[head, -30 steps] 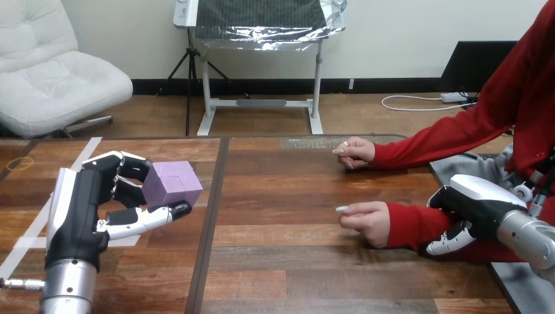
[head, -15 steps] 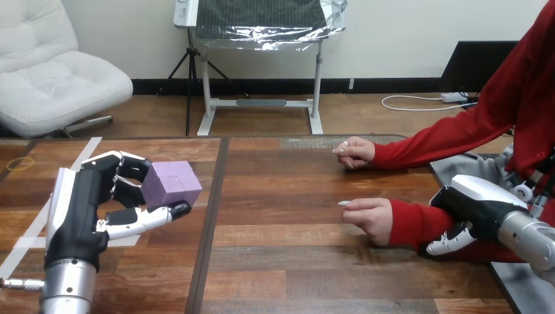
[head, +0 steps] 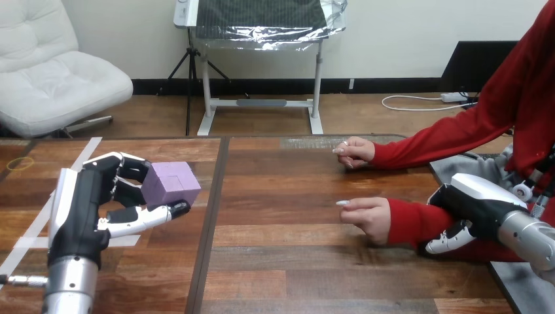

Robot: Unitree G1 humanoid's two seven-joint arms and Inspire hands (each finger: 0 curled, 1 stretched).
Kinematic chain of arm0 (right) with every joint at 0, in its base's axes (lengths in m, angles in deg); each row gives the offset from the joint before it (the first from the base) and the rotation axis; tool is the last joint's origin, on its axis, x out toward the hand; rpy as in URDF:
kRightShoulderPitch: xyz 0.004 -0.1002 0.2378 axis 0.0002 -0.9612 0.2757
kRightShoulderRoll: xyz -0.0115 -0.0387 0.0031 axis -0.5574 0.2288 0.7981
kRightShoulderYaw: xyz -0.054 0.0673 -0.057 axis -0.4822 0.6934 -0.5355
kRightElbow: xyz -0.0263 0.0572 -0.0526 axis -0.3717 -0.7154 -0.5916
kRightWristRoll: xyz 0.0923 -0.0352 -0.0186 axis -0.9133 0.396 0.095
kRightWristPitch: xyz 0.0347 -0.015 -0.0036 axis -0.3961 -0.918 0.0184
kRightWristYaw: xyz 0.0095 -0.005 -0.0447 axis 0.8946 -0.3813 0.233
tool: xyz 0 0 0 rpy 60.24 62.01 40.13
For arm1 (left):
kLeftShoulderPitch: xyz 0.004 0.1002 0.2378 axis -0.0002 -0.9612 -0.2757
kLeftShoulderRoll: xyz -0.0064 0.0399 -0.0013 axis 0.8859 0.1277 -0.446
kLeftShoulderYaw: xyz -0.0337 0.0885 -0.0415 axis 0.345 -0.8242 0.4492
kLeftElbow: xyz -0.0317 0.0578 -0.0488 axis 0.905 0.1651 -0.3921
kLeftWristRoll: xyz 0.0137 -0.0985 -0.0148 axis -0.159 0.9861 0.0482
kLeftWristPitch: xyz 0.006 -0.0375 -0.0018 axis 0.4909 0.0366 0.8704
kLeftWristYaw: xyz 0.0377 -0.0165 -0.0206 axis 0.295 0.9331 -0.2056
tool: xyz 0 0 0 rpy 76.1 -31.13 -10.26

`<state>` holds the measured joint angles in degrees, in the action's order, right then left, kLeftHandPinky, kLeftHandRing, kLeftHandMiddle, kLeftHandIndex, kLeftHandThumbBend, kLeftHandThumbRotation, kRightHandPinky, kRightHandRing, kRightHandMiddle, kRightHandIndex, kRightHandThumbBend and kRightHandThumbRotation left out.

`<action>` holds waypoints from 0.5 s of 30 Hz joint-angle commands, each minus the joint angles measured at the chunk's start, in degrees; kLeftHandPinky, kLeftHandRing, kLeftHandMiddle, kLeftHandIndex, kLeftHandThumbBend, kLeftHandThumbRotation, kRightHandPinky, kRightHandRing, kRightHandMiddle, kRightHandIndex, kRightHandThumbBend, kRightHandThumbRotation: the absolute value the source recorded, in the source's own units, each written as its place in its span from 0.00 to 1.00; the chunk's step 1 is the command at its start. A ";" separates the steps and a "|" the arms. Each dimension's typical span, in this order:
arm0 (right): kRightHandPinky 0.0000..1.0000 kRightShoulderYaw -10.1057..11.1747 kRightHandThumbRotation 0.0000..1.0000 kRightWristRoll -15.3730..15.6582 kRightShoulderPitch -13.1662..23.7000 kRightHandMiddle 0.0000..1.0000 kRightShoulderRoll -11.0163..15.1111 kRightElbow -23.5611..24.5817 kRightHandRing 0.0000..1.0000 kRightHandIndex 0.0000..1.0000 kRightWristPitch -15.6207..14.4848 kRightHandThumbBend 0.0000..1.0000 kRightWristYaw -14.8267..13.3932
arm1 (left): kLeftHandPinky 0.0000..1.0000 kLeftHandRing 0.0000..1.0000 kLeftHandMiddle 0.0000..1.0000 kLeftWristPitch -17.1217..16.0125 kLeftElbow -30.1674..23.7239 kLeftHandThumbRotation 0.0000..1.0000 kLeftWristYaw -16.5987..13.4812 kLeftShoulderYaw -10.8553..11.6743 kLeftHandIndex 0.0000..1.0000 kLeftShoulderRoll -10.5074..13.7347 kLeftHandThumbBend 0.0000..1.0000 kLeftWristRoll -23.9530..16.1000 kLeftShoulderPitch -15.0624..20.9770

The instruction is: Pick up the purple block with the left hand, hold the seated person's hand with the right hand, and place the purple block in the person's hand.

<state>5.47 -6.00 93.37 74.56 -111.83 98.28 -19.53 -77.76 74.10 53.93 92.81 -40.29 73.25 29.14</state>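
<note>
Purple block (head: 171,184), probably light, stiff foam, is held above the worktop (head: 294,261), pinched on opposite faces by the left hand's (head: 82,209) fingers (head: 127,169). The right hand (head: 474,199) rests against the person's sleeve (head: 415,222); I cannot tell its grip.

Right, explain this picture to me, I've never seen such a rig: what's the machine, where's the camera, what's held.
This is a humanoid robot's own view, from a camera on its head looking down over a brown wooden table. The two black-and-white machine hands are its own. Its left hand holds a purple cube-shaped block, pinched between fingers and thumb. Its right hand is wrapped over the red-sleeved forearm of a person seated at the right. The person's nearer hand is loosely closed, so the block isn't handed over yet; their farther hand rests on the table.
</note>
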 commanded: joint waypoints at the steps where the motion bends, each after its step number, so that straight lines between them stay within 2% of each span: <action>1: 0.23 2.71 0.14 -3.09 3.27 0.32 -0.52 1.20 0.26 0.34 2.42 0.58 -0.33 | 0.37 0.39 0.41 -4.38 5.41 0.00 0.91 -0.44 0.41 0.40 0.64 1.40 10.22; 8: 0.23 2.56 0.16 -3.41 3.80 0.31 -0.76 1.90 0.26 0.33 2.40 0.58 0.26 | 0.36 0.39 0.41 -5.81 11.40 0.00 0.81 -1.21 0.40 -0.16 0.65 0.96 15.11; 15: 0.24 2.84 0.20 -3.90 4.00 0.32 -1.31 3.00 0.27 0.34 2.44 0.59 0.57 | 0.35 0.38 0.41 -4.48 16.12 0.00 0.20 -2.73 0.41 -1.24 0.65 -0.47 19.86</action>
<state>5.55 -6.58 93.37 74.56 -111.73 99.56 -19.00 -79.74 85.35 54.82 92.11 -40.51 73.84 36.79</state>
